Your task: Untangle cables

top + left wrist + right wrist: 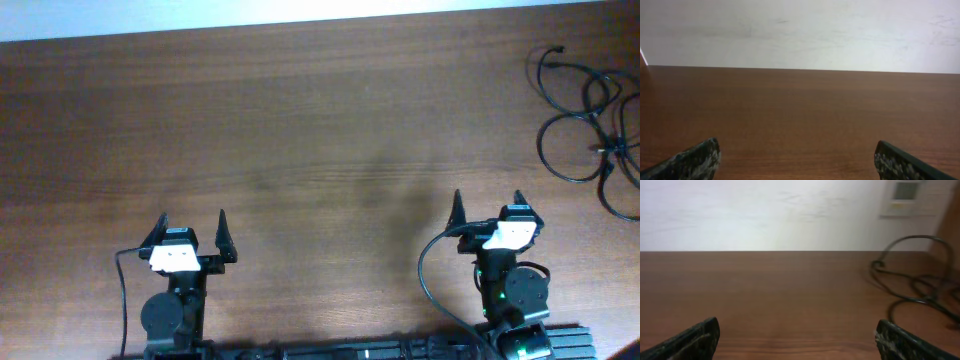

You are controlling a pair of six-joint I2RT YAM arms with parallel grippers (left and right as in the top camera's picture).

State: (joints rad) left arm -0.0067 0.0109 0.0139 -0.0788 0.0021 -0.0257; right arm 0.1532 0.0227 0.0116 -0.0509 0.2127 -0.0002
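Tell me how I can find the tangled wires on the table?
Start at the wide brown wooden table and look to its far right corner, beyond the right gripper. There lie thin black cables, looped over one another, with small plug ends. Unlike the thicker black wire fixed to that gripper, they lie loose on the wood.

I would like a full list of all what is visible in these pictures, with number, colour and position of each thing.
cables: number unclear, black, tangled loops at the table's far right, partly out of frame
table: one, brown wood, under everything
wall: one, white, behind the table
wall panel: one, whitish, on the wall, right wrist view
left gripper: one, black and white, near edge, open, empty
right gripper: one, black and white, near edge, open, empty
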